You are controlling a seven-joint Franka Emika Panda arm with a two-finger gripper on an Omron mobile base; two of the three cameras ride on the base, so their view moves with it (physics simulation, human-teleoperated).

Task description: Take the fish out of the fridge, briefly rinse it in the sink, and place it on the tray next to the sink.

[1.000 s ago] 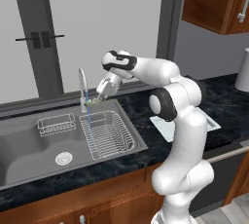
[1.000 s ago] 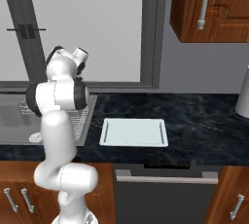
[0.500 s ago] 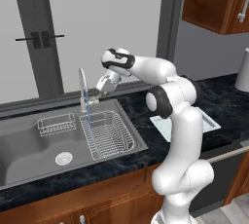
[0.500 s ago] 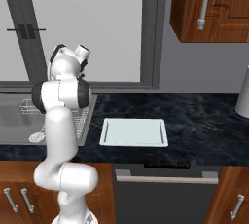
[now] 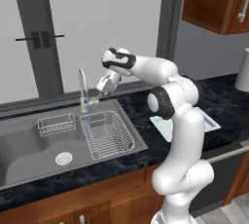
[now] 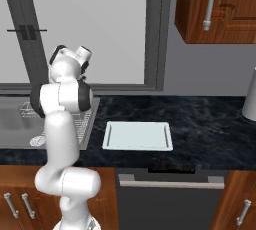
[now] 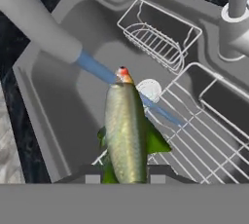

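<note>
1. The gripper [image 5: 95,99] hangs over the sink [image 5: 29,145], just beside the curved chrome faucet [image 5: 82,84], above the larger wire rack [image 5: 108,135].
2. In the hand view the two fingers [image 7: 90,175] are pinching the fish [image 7: 125,130] between them, one tip on each side of its tail end.
3. The fish reaches forward from the tips, its olive-green body in full view and its reddish head farthest from the hand.
4. A thin blue stream of water [image 7: 99,71] leaves the faucet spout [image 7: 39,21] and meets the fish at its head, over the basin with the round drain [image 7: 149,90].
5. The pale tray [image 6: 138,136] lies on the dark surface [image 6: 210,129] beside the sink, well apart from the fish.
</note>
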